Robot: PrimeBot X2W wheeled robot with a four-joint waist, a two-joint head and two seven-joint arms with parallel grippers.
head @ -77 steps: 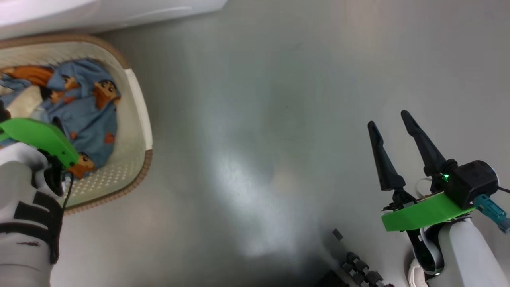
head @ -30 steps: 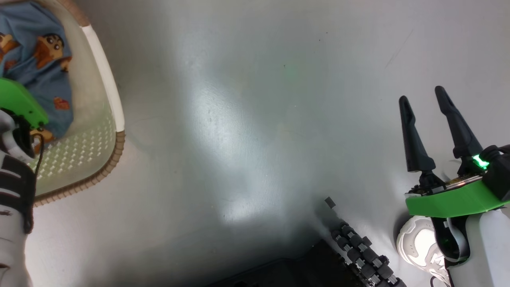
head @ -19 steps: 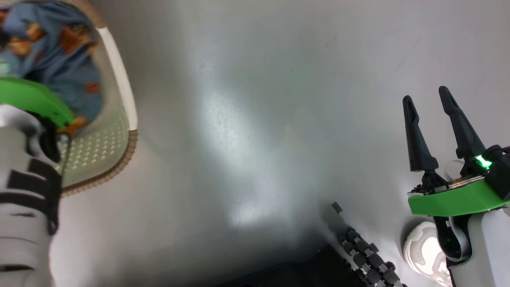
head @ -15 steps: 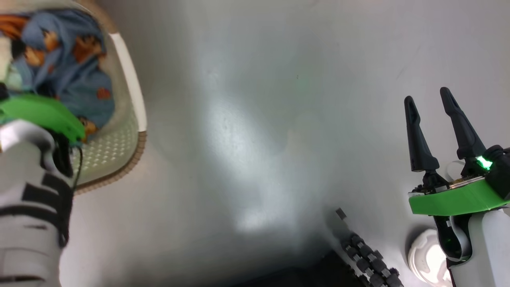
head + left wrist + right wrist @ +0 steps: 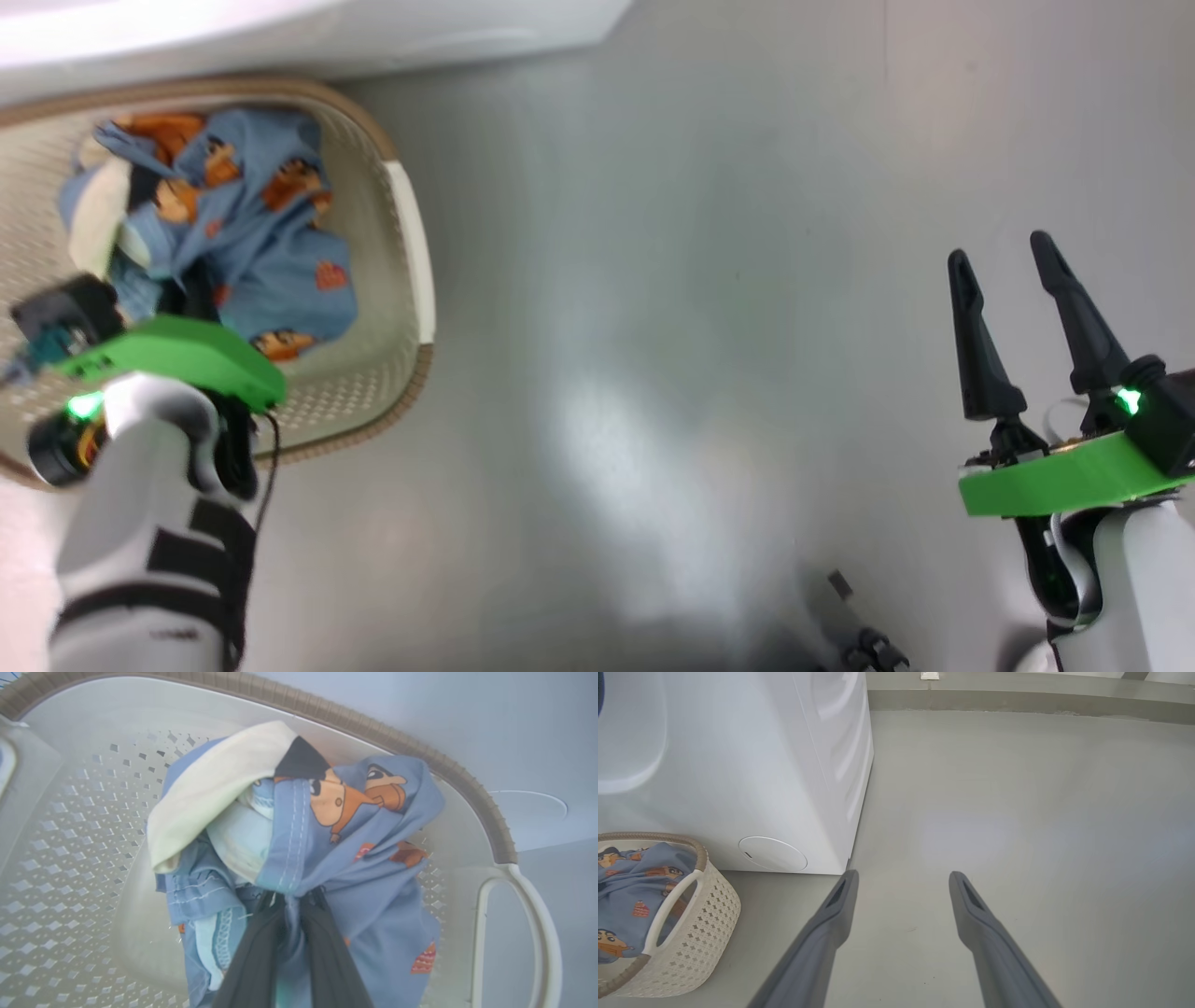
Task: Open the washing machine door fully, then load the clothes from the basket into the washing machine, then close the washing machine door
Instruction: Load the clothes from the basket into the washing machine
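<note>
A plain laundry area: a big white washing machine (image 5: 738, 765) stands on a smooth, bare grey floor (image 5: 1017, 812), with a cream basket (image 5: 705, 924) of printed clothes (image 5: 626, 886) just beside it at the left and a low grey kerb (image 5: 1017, 702) along the far edge.

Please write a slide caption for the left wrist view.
Fingers of the left gripper pinch the clothes inside the basket.

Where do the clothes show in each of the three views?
Head view: upper left, clothes lying in the basket.
Left wrist view: centre, pinched by the left gripper.
Right wrist view: lower left edge, inside the basket.
Shared landmark: the basket's white handle, beside the clothes in all three.
</note>
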